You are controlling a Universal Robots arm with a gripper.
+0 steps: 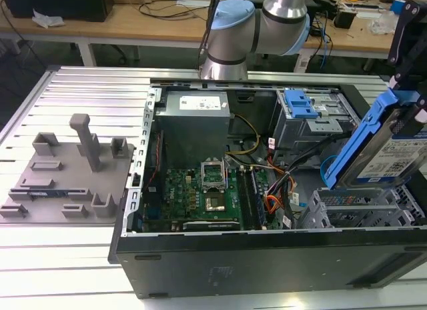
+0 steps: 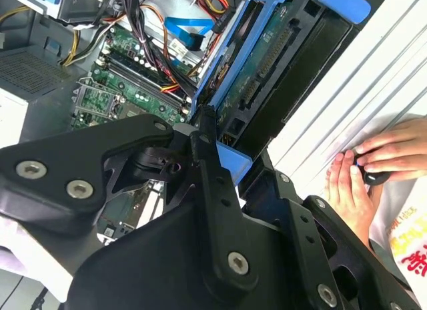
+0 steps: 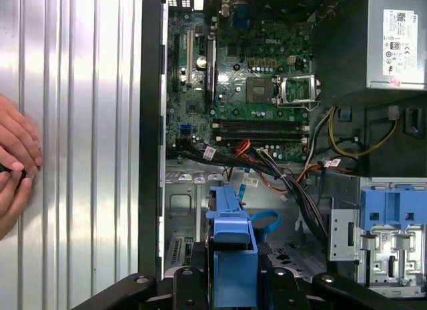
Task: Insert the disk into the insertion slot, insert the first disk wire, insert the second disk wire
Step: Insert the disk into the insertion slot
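As seen in the second wrist view, gripper (image 2: 230,150): closed on the disk (image 2: 260,77), black fingers (image 2: 203,133) clamped across the blue caddy's end.
Disk position: held in the air, steeply tilted, at the exterior view's right (image 1: 393,157), above the insertion slot (image 1: 353,207); not yet seated.
Insertion slot: low grey perforated bay inside the open computer case (image 1: 267,263), beside the taller cage with blue latch (image 1: 300,103).
Handling, judged: rigid, dense for its size, shock-sensitive; the bare circuit board on one face should not be pressed.
Hold point, judged: the caddy's plastic side rails, which may flex a little; the label face is smooth and likely slippery.
Cables: loose bundle (image 1: 273,203) lying in the case near the bay.
Bystander: a person's hand (image 2: 360,170) resting on the ribbed table (image 1: 80,90), apart from the case.
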